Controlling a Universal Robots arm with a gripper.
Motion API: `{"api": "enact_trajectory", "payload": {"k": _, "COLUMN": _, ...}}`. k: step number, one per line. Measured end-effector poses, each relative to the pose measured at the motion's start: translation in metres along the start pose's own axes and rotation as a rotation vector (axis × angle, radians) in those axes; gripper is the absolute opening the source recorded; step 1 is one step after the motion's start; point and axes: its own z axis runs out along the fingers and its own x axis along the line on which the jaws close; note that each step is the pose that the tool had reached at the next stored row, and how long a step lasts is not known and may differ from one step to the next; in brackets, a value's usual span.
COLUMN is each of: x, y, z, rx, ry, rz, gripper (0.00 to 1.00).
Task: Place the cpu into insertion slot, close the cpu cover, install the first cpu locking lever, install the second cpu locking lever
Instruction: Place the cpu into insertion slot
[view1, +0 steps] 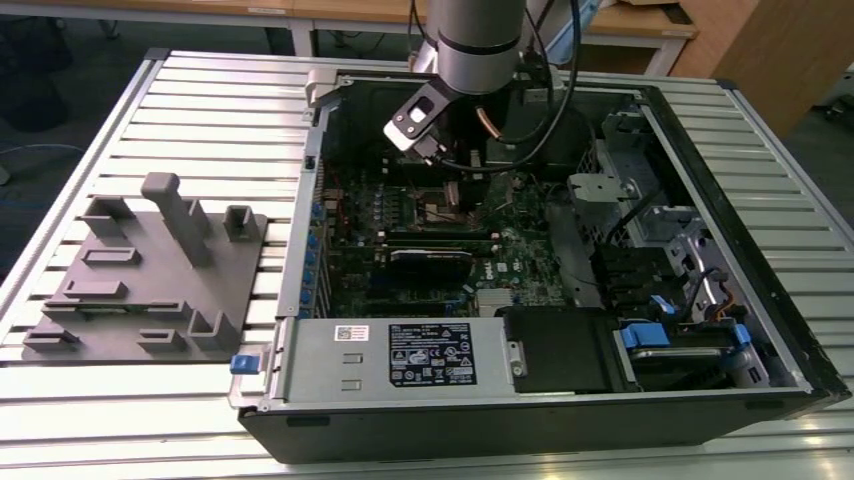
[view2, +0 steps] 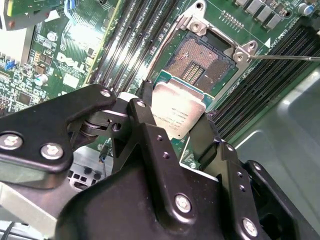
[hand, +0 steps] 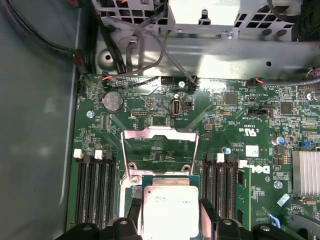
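My gripper (view2: 177, 114) is shut on the cpu (view2: 179, 111), a flat square chip with a dull silver top, pinched by its two edges between black fingers (view2: 146, 100). The chip hangs just beside and above the insertion slot (view2: 199, 64), whose pin field lies bare inside a silver rim. In the first wrist view the cpu (hand: 169, 205) sits between the gripper (hand: 170, 216) fingers, with the cpu cover (hand: 159, 134) swung open past it. A thin metal locking lever (view2: 285, 57) sticks out beside the socket. In the exterior view the gripper (view1: 447, 165) reaches down into the case over the insertion slot (view1: 447, 207).
The open computer case (view1: 747, 130) lies on a slatted table, with the white-labelled power supply (view1: 400, 355) at its near side. Black memory slots (hand: 95, 190) flank the socket, and a heatsink (hand: 306, 172) is nearby. A grey fixture (view1: 147, 280) stands at the exterior view's left.
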Motion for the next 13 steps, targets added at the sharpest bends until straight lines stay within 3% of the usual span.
{"api": "enact_trajectory", "payload": {"k": 2, "x": 0.0001, "y": 0.0000, "z": 0.0002, "rx": 0.0038, "ry": 0.0001, "rz": 0.000, "gripper": 0.54}}
{"api": "enact_trajectory", "payload": {"k": 5, "x": 0.0000, "y": 0.0000, "z": 0.0007, "rx": 0.0353, "ry": 0.0005, "rz": 0.001, "gripper": 0.54}}
{"api": "enact_trajectory", "payload": {"k": 10, "x": 0.0000, "y": 0.0000, "z": 0.0007, "rx": 0.0394, "ry": 0.0025, "rz": 0.001, "gripper": 0.54}}
{"api": "enact_trajectory", "payload": {"k": 13, "x": 0.0000, "y": -0.0002, "z": 0.0010, "rx": 0.0388, "ry": 0.0201, "rz": 0.001, "gripper": 0.54}}
